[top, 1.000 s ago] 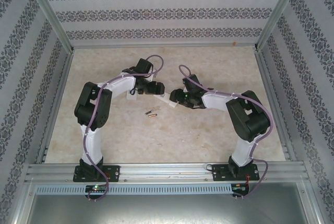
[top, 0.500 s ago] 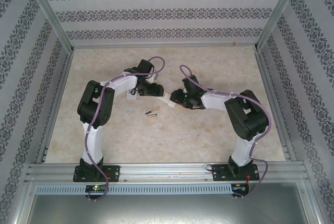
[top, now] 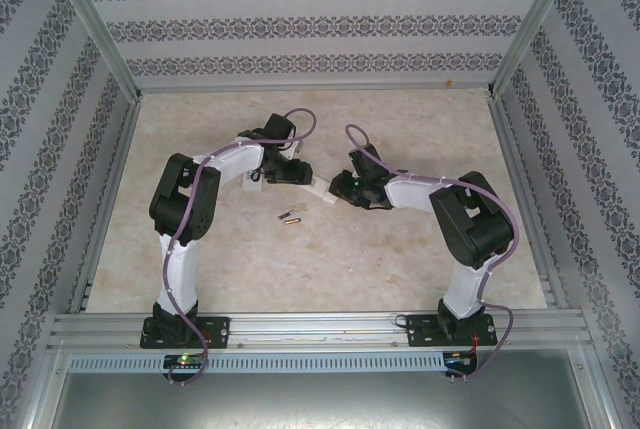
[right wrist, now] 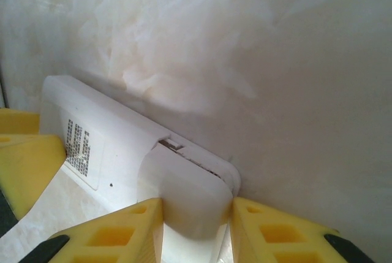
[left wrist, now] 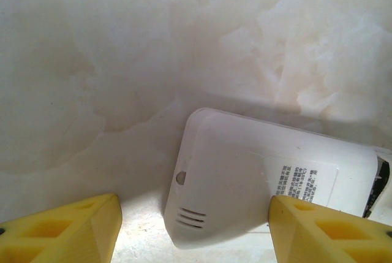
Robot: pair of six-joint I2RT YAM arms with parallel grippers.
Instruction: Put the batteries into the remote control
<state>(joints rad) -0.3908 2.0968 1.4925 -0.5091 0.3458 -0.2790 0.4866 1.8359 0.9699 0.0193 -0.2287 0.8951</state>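
Right wrist: right gripper (right wrist: 196, 209) has narrowed onto the remote control (right wrist: 116, 146), pinching its cover end; left gripper (left wrist: 193, 205), half-open, closing around the other end. Cover removal likely next; batteries (top: 290, 216) unloaded.

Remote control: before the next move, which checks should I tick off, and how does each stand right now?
1. Remote control lies label side up on the table: ok.
2. Right gripper clamps the cover end, a finger against each side: ok.
3. Left gripper braces the other end: not ok, jaws open, one finger apart from the remote's edge.
4. Battery cover off: not ok, it sits in place, with a thin dark gap at its seam.
5. Batteries loose on the table, nearer the bases than the remote: ok.
6. Battery orientation: cannot tell, too small.
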